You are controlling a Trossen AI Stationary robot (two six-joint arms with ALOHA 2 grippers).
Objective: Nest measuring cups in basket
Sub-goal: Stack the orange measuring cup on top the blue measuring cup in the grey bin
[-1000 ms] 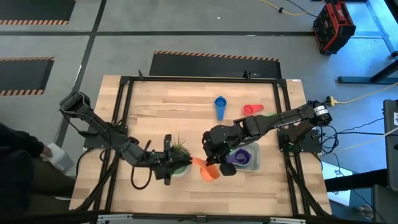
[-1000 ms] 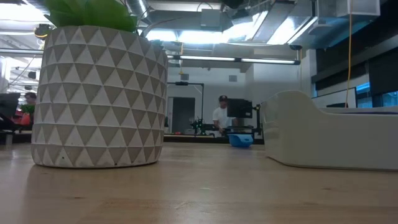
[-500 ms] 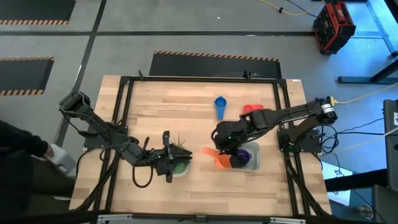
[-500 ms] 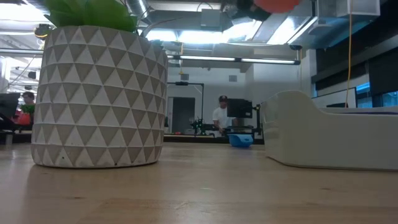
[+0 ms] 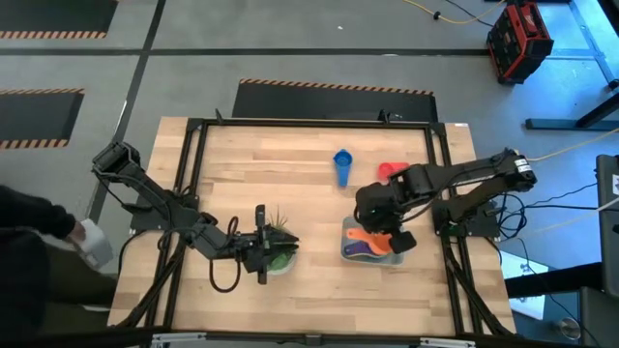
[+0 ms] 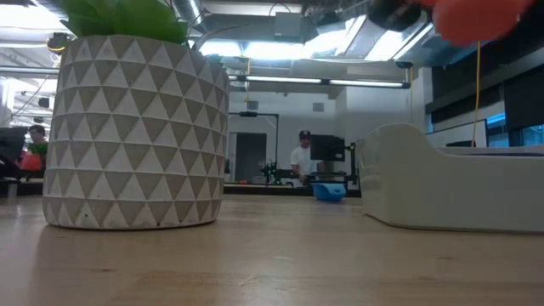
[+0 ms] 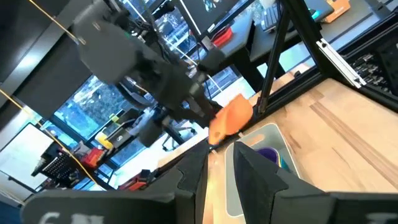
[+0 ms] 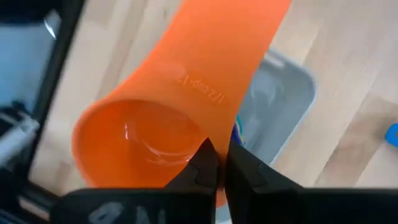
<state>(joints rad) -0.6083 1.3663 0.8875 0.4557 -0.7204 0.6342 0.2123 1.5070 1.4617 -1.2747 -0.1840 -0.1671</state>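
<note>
One orange plastic measuring cup, pinched tight in my right gripper, hangs directly above the translucent grey basket, handle crosswise.

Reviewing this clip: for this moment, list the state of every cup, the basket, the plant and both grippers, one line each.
orange measuring cup: held above the basket, not released.
right gripper: shut on the orange measuring cup's edge.
basket: upright on the table, purple measuring cup inside.
blue measuring cup: loose on the table.
red measuring cup: loose on the table, partly behind the right arm.
potted plant: upright.
left gripper: above the plant, holding nothing visible.
</note>
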